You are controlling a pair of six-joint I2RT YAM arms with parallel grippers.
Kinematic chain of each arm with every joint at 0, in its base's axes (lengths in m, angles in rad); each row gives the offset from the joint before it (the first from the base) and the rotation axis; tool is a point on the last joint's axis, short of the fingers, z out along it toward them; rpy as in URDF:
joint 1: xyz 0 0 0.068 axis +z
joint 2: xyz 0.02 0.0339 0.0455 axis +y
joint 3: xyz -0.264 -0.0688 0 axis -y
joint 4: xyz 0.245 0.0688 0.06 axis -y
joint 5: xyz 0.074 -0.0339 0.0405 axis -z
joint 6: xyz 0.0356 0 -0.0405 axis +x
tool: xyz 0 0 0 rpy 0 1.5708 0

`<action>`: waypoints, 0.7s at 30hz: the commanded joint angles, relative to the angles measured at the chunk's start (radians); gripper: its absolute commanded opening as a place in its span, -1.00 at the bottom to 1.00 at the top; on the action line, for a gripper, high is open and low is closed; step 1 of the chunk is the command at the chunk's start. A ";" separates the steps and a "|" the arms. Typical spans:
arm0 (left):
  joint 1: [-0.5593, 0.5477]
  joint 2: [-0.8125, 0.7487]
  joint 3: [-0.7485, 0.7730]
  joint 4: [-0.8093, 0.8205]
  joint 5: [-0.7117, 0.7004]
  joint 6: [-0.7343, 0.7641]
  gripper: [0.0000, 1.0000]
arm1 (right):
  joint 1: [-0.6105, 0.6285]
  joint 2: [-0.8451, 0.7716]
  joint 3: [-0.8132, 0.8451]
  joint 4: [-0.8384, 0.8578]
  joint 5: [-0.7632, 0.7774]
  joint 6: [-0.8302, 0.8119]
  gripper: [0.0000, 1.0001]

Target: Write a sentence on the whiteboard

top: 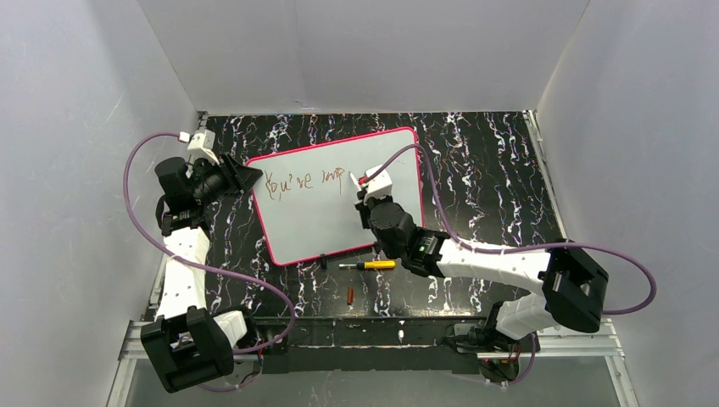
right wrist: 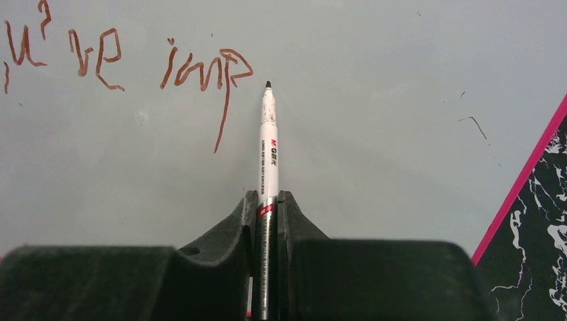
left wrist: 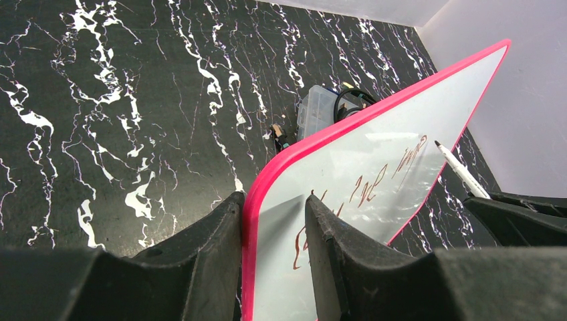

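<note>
Whiteboard [top: 339, 225] on counter [top: 483, 170]; sentence [top: 307, 181] reads "You've imp". Left hand [left wrist: 274, 200] clamped on Whiteboard's 9 o'clock edge. Right hand [right wrist: 267, 214] clamped on marker [right wrist: 268, 147], tip at 3 o'clock of sentence.

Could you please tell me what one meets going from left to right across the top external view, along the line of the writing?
From the left: left gripper → sentence → marker → bare part of the whiteboard → marbled table.

White-and-black arms [top: 182, 271], purple cables [top: 127, 174]
</note>
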 commanded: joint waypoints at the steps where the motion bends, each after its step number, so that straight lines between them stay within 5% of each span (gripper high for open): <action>1: -0.006 -0.027 0.000 0.006 0.039 0.001 -0.27 | -0.012 0.027 0.051 0.063 0.029 -0.027 -0.97; 21: -0.006 -0.029 0.002 0.006 0.039 0.001 -0.27 | -0.005 0.015 -0.002 -0.043 -0.013 0.032 -0.97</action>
